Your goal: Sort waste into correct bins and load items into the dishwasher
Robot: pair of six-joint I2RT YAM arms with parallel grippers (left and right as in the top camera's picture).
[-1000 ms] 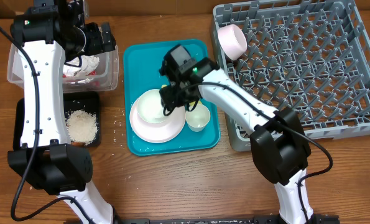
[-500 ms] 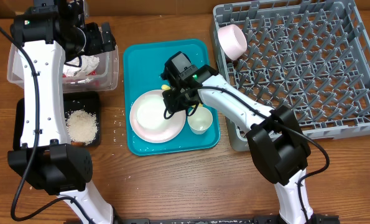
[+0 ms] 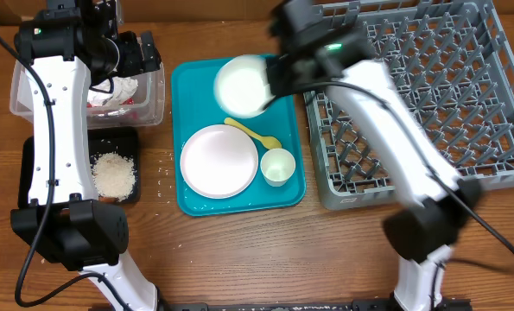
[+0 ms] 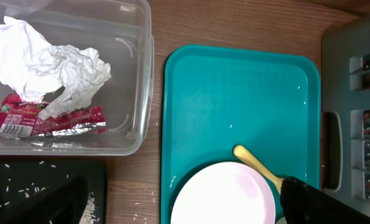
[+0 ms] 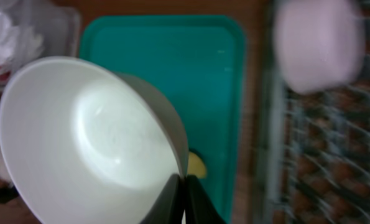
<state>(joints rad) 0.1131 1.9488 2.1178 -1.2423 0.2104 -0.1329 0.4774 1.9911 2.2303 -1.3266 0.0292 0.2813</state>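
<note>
White bowl (image 3: pixel 242 85) hangs above teal tray (image 3: pixel 196 95) — rim pinched in right jaws.

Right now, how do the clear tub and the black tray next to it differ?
The clear tub is see-through with tall walls; the black tray is dark and shallow. The tub holds a crumpled napkin and a red wrapper; the tray holds loose rice. Both are rectangular and sit beside the teal tray.
</note>
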